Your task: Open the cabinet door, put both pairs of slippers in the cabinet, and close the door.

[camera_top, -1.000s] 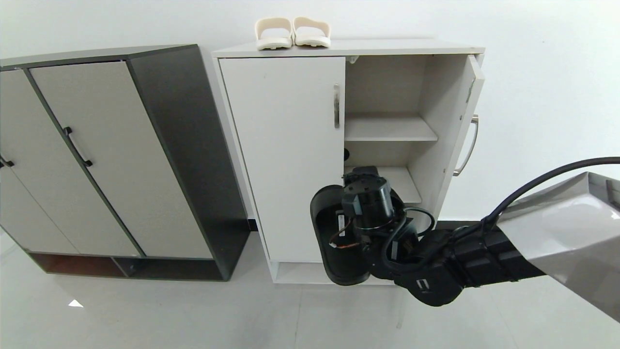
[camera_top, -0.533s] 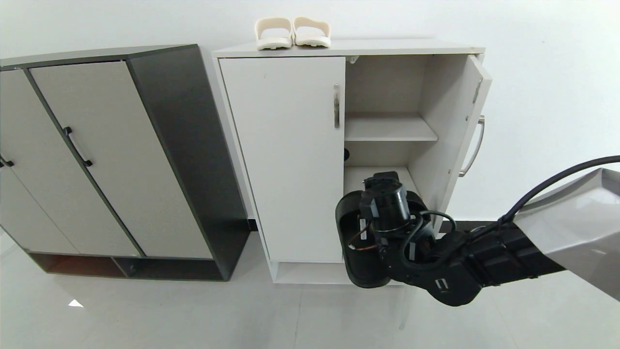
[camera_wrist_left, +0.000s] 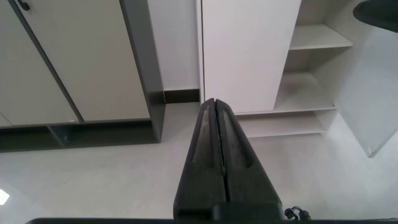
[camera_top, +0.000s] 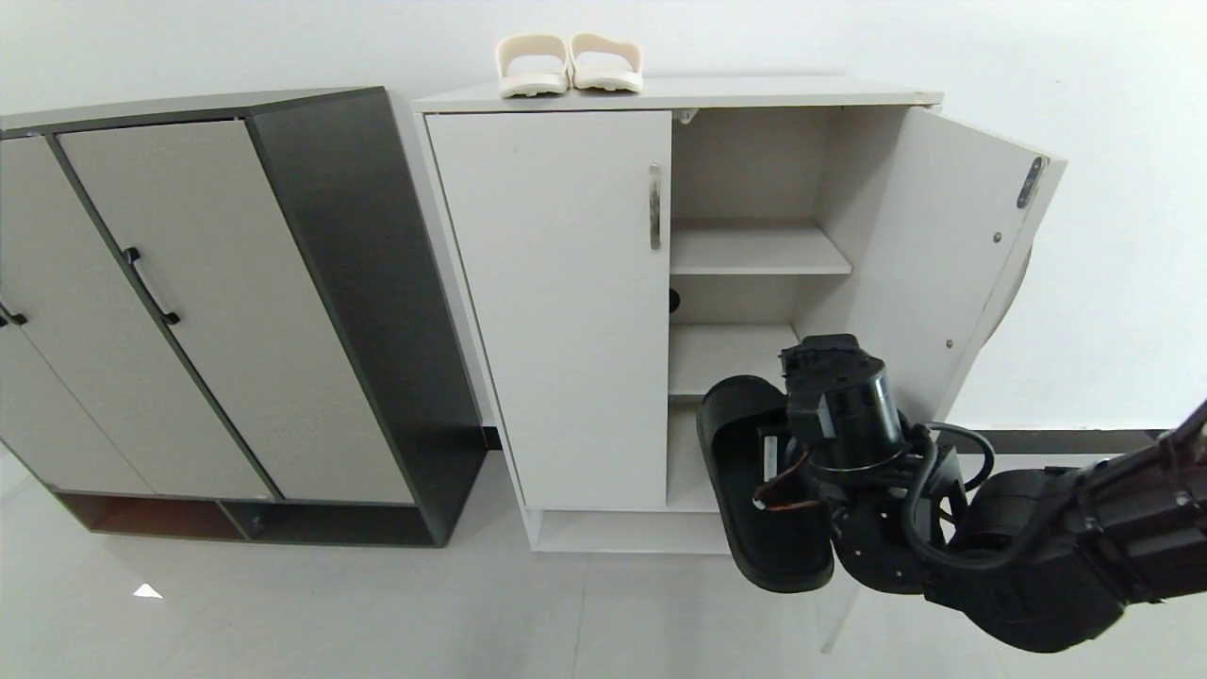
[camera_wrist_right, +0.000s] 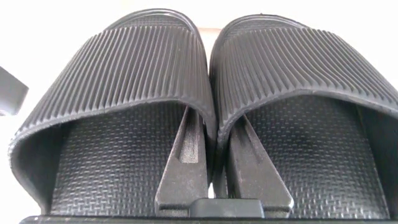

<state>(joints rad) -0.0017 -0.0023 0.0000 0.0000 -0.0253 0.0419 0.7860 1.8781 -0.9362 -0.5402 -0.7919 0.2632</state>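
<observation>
My right gripper (camera_top: pixel 787 462) is shut on the pair of black slippers (camera_top: pixel 759 486), held in front of the white cabinet's (camera_top: pixel 566 311) lower right opening. In the right wrist view its fingers (camera_wrist_right: pixel 186 155) pinch the inner edges of both black slippers (camera_wrist_right: pixel 130 81) together. The right cabinet door (camera_top: pixel 943 255) stands wide open, showing two bare shelves (camera_top: pixel 754 253). A pair of cream slippers (camera_top: pixel 570 63) sits on the cabinet top. My left gripper (camera_wrist_left: pixel 216 109) is shut and holds nothing, hanging low over the floor in front of the white cabinet (camera_wrist_left: pixel 249 56).
A grey and dark cabinet (camera_top: pixel 189 302) with closed doors stands left of the white one. The white cabinet's left door (camera_top: pixel 556 311) is closed. Pale floor (camera_top: pixel 377 613) lies open in front of both cabinets.
My right arm has carried the black slippers to the right and slightly down. The right cabinet door has swung much wider open.
</observation>
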